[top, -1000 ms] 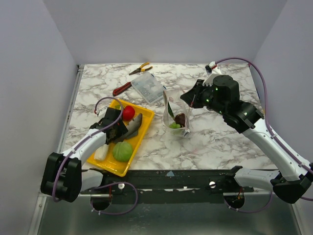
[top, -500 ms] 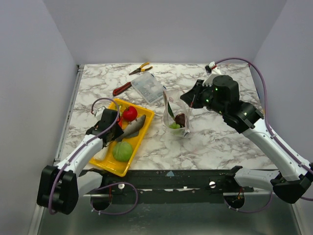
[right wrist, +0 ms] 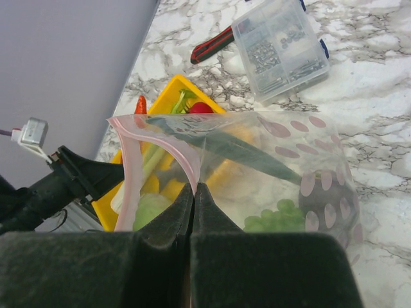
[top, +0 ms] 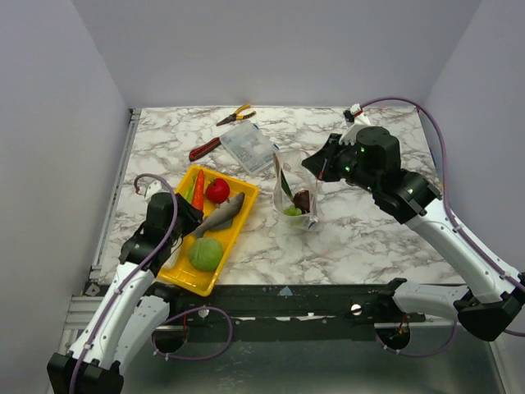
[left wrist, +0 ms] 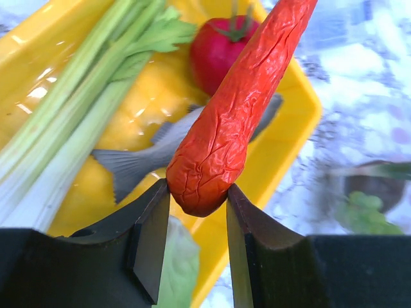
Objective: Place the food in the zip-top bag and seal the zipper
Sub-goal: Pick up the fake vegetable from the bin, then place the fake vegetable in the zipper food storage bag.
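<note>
Left end effector (left wrist: 198,191) around red pepper (left wrist: 247,109)

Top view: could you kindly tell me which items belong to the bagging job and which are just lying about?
Job: zip-top bag, long orange-red food in left gripper, tomato, fish, cabbage, celery.
Lying about: clear parts box, yellow-handled pliers, red-handled tool, yellow tray.

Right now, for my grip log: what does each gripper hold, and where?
Left gripper: orange-red toy chili, by its rounded end. Right gripper: zip-top bag, pinched at its pink zipper.
</note>
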